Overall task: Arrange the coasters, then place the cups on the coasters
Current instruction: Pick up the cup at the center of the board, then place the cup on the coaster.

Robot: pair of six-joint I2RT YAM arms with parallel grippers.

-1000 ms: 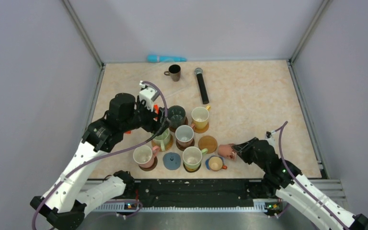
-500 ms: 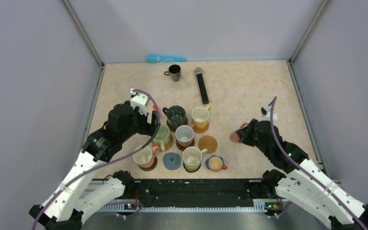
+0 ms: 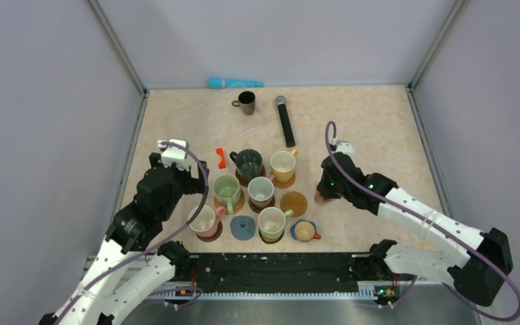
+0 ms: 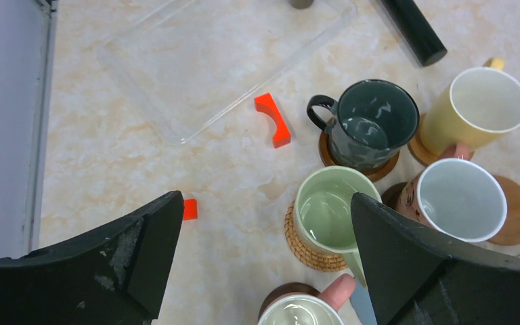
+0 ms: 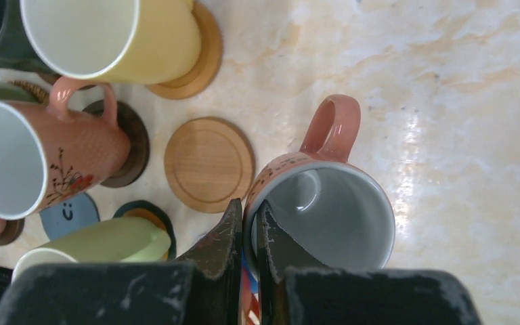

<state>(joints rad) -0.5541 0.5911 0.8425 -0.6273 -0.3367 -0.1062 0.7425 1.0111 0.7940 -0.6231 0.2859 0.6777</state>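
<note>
Beige marbled table [image 3: 372, 128], grey walls [image 3: 277, 34]. Near left, the left gripper [image 4: 267, 203] hangs spread wide and empty beside the cups [image 3: 261, 191]. Just right of the bare coaster [image 5: 208, 164], the right gripper [image 5: 249, 215] pinches the pink cup [image 5: 332, 217] by its rim, mouth up, handle pointing far.

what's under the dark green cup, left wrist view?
A brown coaster: only its rim shows beside the base of the dark green cup; the rest is covered.

From above, right arm [image 3: 406, 206] mostly hides pink cup [image 3: 319, 198].
</note>
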